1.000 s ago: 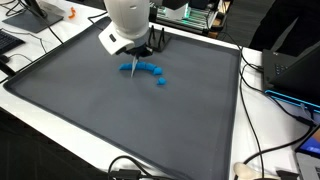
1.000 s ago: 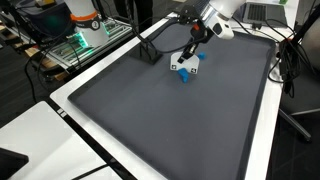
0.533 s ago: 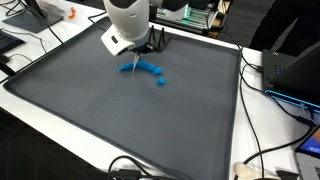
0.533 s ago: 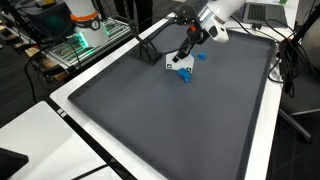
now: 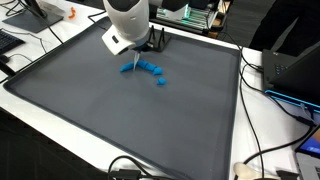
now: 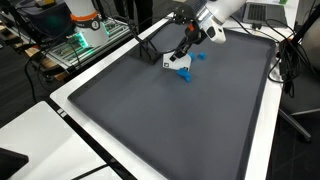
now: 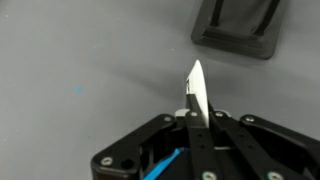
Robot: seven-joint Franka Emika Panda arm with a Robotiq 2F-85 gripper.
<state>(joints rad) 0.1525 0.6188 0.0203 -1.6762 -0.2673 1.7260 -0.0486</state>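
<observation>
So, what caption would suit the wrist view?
Shut gripper pinching a white piece over a gray mat, black stand beyond.

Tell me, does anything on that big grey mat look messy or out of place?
Slightly: small blue pieces lie in a loose, crooked row on the dark grey mat, one a little apart from the rest. The shut tool pinches a white pointed piece that sticks out at a slant. Nothing looks spilled or broken.

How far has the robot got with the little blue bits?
Done: blue bits lie in a curved row on the grey mat. In hand: the gripper is shut on a white-tipped tool partway along the row. Left: perhaps the last bit, slightly off.
</observation>
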